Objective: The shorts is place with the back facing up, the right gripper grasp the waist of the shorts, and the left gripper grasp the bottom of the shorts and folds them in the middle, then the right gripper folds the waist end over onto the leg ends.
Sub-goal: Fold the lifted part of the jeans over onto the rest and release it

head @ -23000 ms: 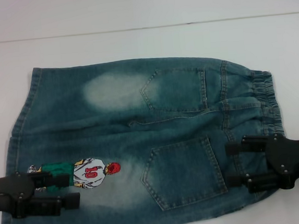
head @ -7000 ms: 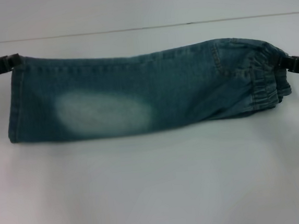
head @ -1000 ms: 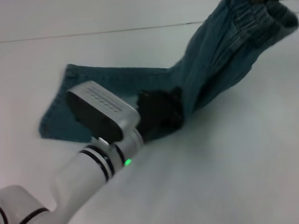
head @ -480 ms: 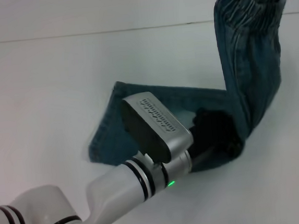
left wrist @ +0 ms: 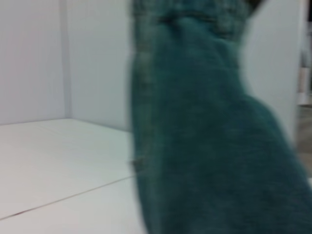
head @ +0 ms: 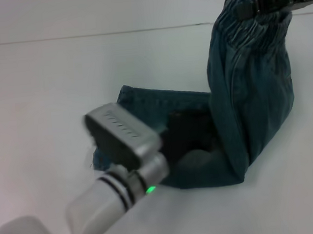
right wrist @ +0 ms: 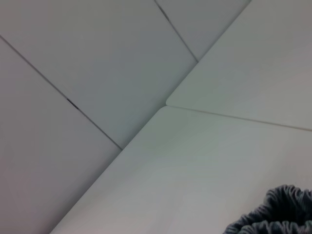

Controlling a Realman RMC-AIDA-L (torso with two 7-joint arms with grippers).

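Right gripper (head: 256, 4) high over the far right part of the table (head: 44, 88), black fingers clamped on the waist (head: 248, 7), holding this ruffled elastic band lifted in the air. Below the grip, the shorts (head: 253, 92) hanging down as a tall standing fold of blue-green denim, bent at the lowest point near the right front area of the table and running from there flat toward the left. In the right wrist view only a small piece of the gathered waist (right wrist: 273, 214) visible at one corner, the rest white table and wall panels.

Left gripper (head: 188, 139) low over the flat half of the shorts, near the middle of the table, just beside the standing fold. Fingers dark and partly hidden behind the silver wrist (head: 122, 136) with the green light; cannot tell if spread or closed. White left arm reaching in from the front left corner.

Leg ends (head: 106, 132) lying flat on the table, on the left side of the garment, stitched hem partly covered by the silver wrist. In the left wrist view the hanging denim (left wrist: 204, 126) very near, filling most of the view, blurred.
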